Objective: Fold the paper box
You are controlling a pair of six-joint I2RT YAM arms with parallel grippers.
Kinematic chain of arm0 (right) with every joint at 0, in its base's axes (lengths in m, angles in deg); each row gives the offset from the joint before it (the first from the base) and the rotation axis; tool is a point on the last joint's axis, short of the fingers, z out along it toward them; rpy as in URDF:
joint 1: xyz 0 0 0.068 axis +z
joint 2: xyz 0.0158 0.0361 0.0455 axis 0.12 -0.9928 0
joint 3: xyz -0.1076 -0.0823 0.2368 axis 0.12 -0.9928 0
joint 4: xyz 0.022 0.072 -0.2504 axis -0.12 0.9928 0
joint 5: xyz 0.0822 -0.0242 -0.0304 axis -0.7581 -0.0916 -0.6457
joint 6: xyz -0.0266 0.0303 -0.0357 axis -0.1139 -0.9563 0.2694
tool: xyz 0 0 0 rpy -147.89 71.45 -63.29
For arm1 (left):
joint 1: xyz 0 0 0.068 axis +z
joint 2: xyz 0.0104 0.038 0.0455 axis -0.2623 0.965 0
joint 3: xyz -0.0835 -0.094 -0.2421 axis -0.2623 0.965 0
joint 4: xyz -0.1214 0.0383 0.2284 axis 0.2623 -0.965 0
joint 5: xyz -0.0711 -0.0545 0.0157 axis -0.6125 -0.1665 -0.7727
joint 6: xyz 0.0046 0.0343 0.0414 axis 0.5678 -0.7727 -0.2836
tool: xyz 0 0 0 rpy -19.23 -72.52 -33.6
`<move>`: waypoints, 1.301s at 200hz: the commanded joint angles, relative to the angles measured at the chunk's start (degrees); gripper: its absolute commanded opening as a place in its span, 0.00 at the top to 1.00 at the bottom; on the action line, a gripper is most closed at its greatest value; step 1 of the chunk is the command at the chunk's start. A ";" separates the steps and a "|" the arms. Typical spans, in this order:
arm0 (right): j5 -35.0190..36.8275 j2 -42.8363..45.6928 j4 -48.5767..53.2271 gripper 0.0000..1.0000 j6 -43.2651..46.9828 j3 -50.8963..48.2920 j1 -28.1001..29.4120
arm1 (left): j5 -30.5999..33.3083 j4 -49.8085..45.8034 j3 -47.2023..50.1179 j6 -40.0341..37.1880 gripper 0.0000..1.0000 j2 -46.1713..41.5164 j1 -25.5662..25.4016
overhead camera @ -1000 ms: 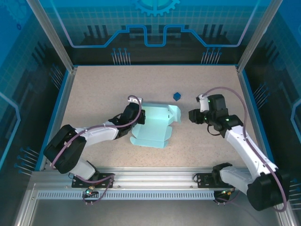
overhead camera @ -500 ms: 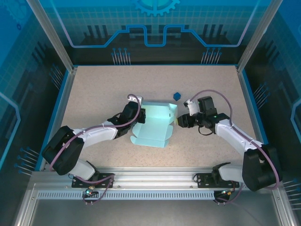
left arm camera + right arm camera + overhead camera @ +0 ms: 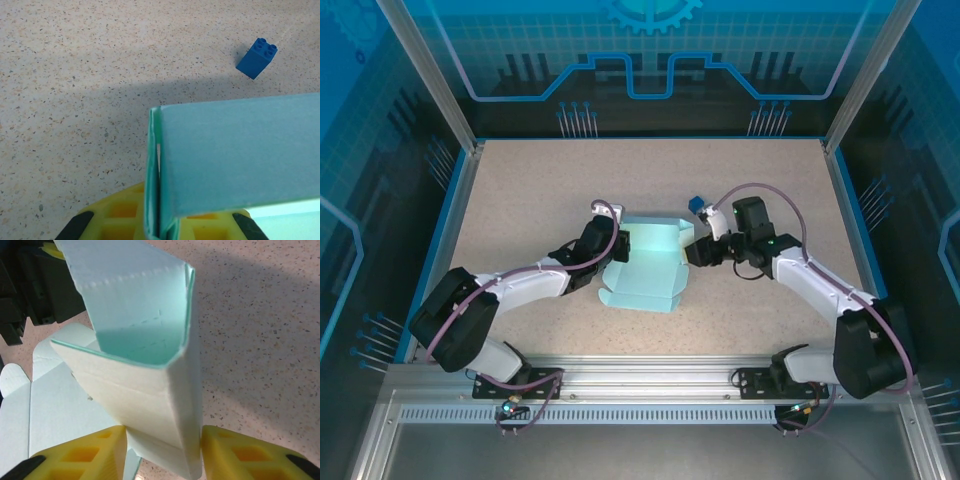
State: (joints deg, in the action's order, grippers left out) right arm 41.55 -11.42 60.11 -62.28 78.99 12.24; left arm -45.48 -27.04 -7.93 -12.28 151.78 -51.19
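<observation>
Status: the paper box (image 3: 645, 275) sits on the desk (image 3: 530, 190) between my two hands, half formed. The base panel is flat, the far and side walls are raised, and flaps lie flat on the side toward my bases. My left hand (image 3: 616, 250) is at the box's left edge, pressed together on the upright left wall. On the left wrist cam the card edge runs straight down between my yellow fingers (image 3: 122, 222) with no gap on either side. A big raised panel stretches off to the right of that hand, above the pads. My right hand (image 3: 697, 250) is at the box's right end, facing the left one across the box. On the right wrist cam its yellow fingers (image 3: 85, 455) stand apart with the box's folded-up corner between them. The card meets both pads at the bottom of frame, but I can't tell if I'm squeezing it or just straddling it. That corner stands upright ahead of the hand, pale outside and turquoise inside, with a perforated crease across the upper panel. Flat flaps lie on the desk left of the right fingers, and the left arm's black body shows beyond the box, up and left. A small dark blue brick (image 3: 696, 203) stands on the desk just beyond my right hand, clear of the box. From the left hand it's ahead and to the right, studs on top.
</observation>
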 commanded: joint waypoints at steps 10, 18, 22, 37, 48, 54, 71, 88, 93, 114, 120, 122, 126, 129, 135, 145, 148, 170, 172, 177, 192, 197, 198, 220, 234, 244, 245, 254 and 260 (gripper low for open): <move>-3.26 -0.92 -2.25 0.61 2.77 2.46 1.23 | -2.25 -0.69 -2.40 0.75 1.00 -0.56 -0.02; -3.72 -1.08 -2.46 0.62 3.16 2.66 1.47 | -2.41 -0.78 -2.50 0.77 1.00 -0.55 0.02; -3.89 -1.11 -2.63 0.62 3.32 2.66 1.60 | -2.38 -0.85 -2.54 0.72 1.00 -0.50 -0.09; -3.56 -1.20 -3.35 0.63 3.27 2.58 2.15 | -2.39 -0.90 -2.70 0.85 1.00 -0.43 -0.14; -2.57 -1.27 -3.78 0.62 2.97 2.67 2.53 | -2.49 -0.91 -2.66 0.84 1.00 -0.39 -0.14; -2.01 -1.28 -4.05 0.61 2.67 2.76 2.78 | -2.46 -0.89 -2.66 0.85 1.00 -0.29 -0.14; 1.74 -0.92 -4.70 0.59 1.19 2.76 3.75 | -2.52 -0.96 -2.66 0.87 1.00 -0.16 -0.12; 6.31 -0.60 -4.87 0.57 -0.04 3.02 4.76 | -2.74 -0.87 -2.66 1.01 1.00 -0.14 -0.11; 7.79 -0.44 -5.01 0.57 -0.49 3.02 5.12 | -2.83 -0.79 -2.70 1.01 1.00 -0.07 -0.18; 15.23 -0.40 -4.68 0.56 -1.46 3.49 7.57 | -2.97 -0.74 -2.80 0.96 1.00 0.03 -0.20; 17.44 -0.48 -4.56 0.56 -1.61 3.71 8.38 | -3.08 -0.61 -2.79 1.01 1.00 0.05 -0.27; 18.13 -0.54 -4.54 0.56 -1.68 3.72 8.62 | -3.09 -0.61 -2.82 0.97 1.00 0.04 -0.30; 19.41 -0.66 -4.53 0.56 -1.77 3.76 9.08 | -3.16 -0.61 -2.77 0.98 1.00 0.02 -0.28; 20.33 -0.78 -4.53 0.56 -1.88 3.87 9.51 | -3.13 -0.61 -2.80 0.97 1.00 0.02 -0.27; 21.95 -0.95 -4.57 0.58 -2.04 4.03 10.17 | -3.21 -0.61 -2.75 0.96 1.00 -0.01 -0.27; 24.55 -1.47 -4.57 0.60 -2.50 4.11 11.09 | -3.21 -0.54 -2.87 1.03 1.00 0.05 -0.36; 25.23 -1.65 -4.62 0.60 -2.57 4.14 11.36 | -3.21 -0.52 -2.90 0.97 1.00 0.05 -0.39; 31.69 -3.33 -4.20 0.61 -3.84 6.28 13.38 | -3.30 -0.65 -2.84 1.05 1.00 0.06 -0.49; 32.54 -3.52 -4.08 0.62 -4.06 6.41 13.62 | -3.30 -0.62 -2.90 1.07 1.00 0.02 -0.49; 34.42 -4.00 -3.70 0.62 -4.52 6.93 14.11 | -3.30 -0.68 -2.90 1.10 1.00 -0.02 -0.56; 39.86 -5.64 -2.38 0.64 -5.69 8.64 15.73 | -3.22 -0.69 -2.89 1.09 1.00 -0.08 -0.56; 42.13 -6.33 -1.90 0.65 -6.25 9.21 16.52 | -3.21 -0.75 -2.91 1.11 1.00 -0.04 -0.53; 42.78 -6.43 -1.76 0.65 -6.35 9.32 16.67 | -3.21 -0.76 -2.91 1.08 1.00 -0.03 -0.51; 54.12 -9.87 2.23 0.72 -8.36 12.79 19.87 | -3.05 -0.96 -3.15 1.20 1.00 0.05 -0.63; 59.96 -12.00 4.79 0.75 -9.57 14.75 21.54 | -3.04 -0.96 -3.17 1.21 1.00 0.15 -0.58; 63.60 -13.47 6.21 0.78 -10.23 15.83 22.56 | -2.98 -1.09 -3.26 1.23 1.00 0.21 -0.66; 63.89 -13.56 6.38 0.78 -10.32 15.98 22.72 | -2.97 -1.07 -3.26 1.23 1.00 0.18 -0.66; 66.82 -14.77 7.72 0.80 -10.96 16.95 23.56 | -2.72 -1.21 -3.28 1.27 1.00 0.28 -0.64; 68.14 -15.44 8.34 0.80 -11.31 17.33 23.95 | -2.62 -1.24 -3.31 1.11 1.00 0.32 -0.58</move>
State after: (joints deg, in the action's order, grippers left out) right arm 96.83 -24.08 64.91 -70.83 93.15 34.19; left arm -45.00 -28.50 -8.98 -10.77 151.84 -50.95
